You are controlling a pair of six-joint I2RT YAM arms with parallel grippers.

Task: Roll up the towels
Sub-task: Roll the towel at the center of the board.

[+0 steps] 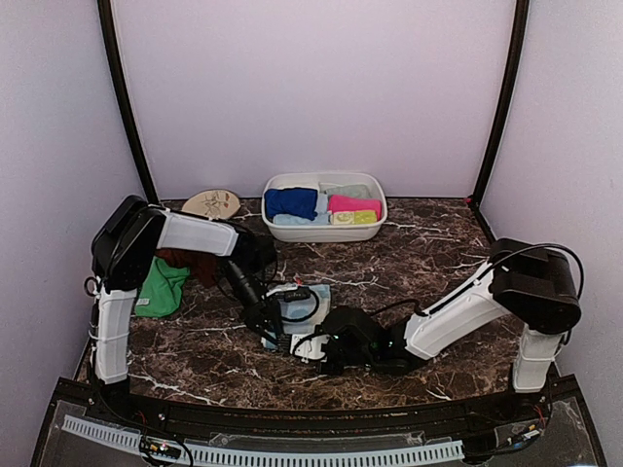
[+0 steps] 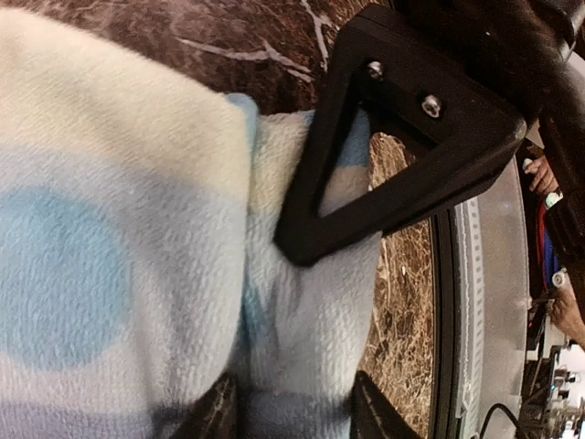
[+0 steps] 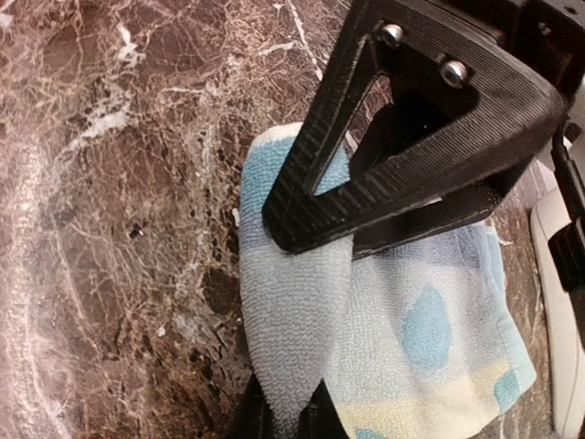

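A pale towel with blue dots (image 1: 321,295) lies on the marble table between my two grippers. In the left wrist view it (image 2: 119,229) fills the left and middle of the frame; my left gripper (image 2: 292,413) stands part open, a loose upright fold of it between the fingers (image 2: 216,413). My right gripper (image 3: 292,422) is shut on a pinched edge of the same towel (image 3: 430,320), the cloth narrowing to a point between its jaws. From above, the left gripper (image 1: 271,329) and right gripper (image 1: 310,345) almost meet at the towel's near edge.
A green towel (image 1: 161,287) and a rust-brown one (image 1: 190,263) lie under the left arm. The white tub (image 1: 324,233) at the back holds blue, pink, light blue and yellow-green towels. A leaf-patterned plate (image 1: 211,203) sits left of it.
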